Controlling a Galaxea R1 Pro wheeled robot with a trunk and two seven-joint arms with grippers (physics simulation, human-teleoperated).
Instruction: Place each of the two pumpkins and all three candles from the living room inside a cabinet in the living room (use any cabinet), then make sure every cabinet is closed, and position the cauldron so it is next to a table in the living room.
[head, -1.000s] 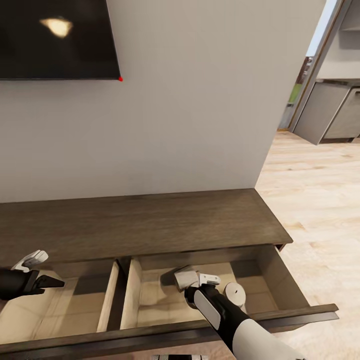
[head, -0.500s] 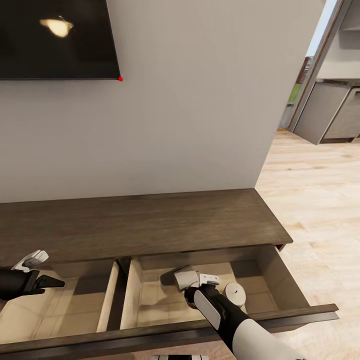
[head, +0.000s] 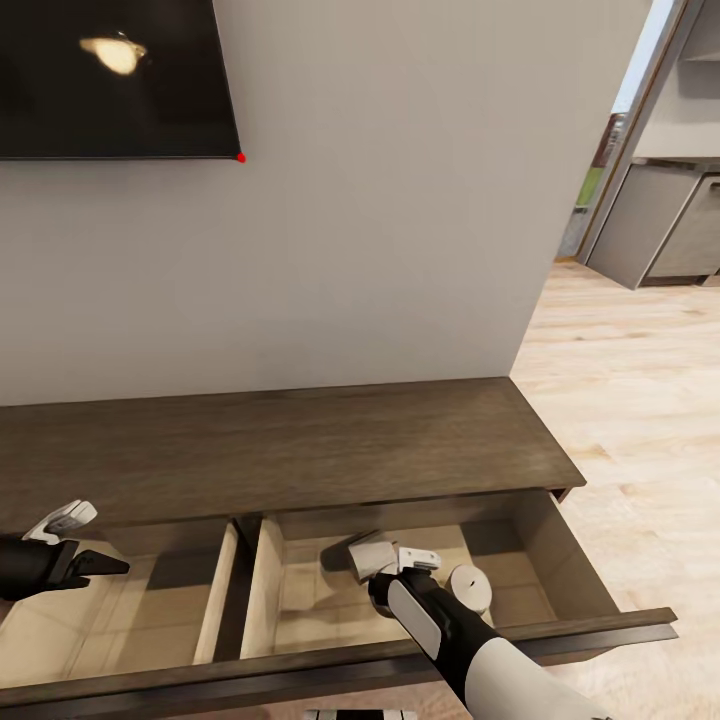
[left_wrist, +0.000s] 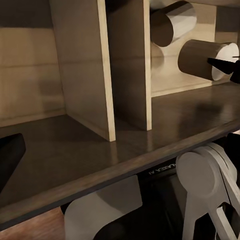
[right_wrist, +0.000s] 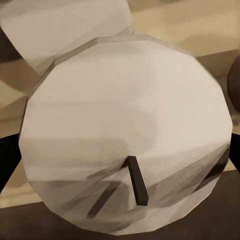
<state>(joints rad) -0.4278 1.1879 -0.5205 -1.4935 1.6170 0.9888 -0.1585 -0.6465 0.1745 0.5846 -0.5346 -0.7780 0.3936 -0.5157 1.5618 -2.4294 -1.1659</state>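
Cabinet: both drawers pulled out, pale interiors exposed. Right tool: inside the right drawer, apparently closed on a candle; wick end faces the wrist camera, dark finger edges at both sides of the wax. Second candle: lying just beside the right tool, on the drawer floor. Third candle: standing upright nearby in the same drawer. Left tool: above the left drawer, holding nothing; finger state cannot be determined. Pumpkins: none visible.
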